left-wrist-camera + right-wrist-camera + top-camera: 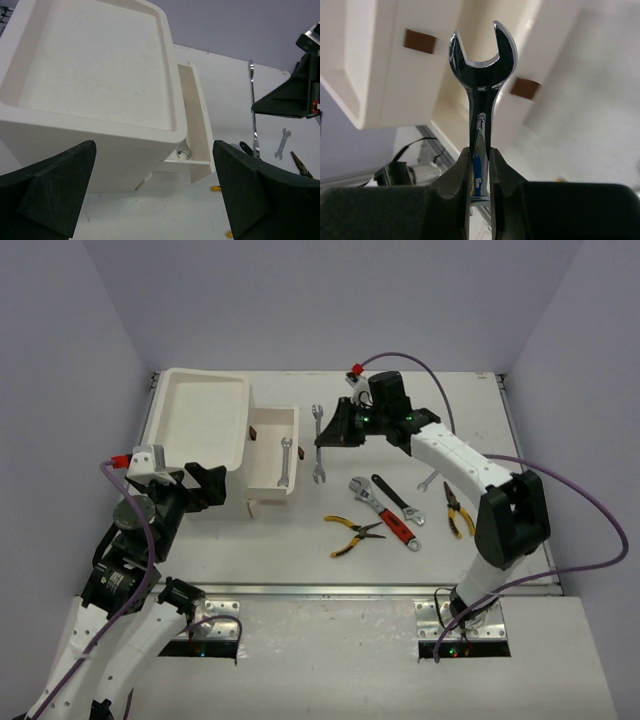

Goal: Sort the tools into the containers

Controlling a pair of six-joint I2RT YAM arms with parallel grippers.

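Note:
My right gripper is shut on a long silver spanner and holds it just right of the white container. In the right wrist view the spanner sticks up between the fingers, its open end toward two dark-red knobs. The container's drawer is pulled out, and a smaller silver spanner lies inside. My left gripper stands open at the container's near side with nothing between its fingers. Its wrist view shows the tray top and the drawer.
On the table right of the container lie yellow-handled pliers, a red-handled adjustable wrench, a black wrench, a small silver spanner and another yellow-handled tool. Walls close in the table on three sides.

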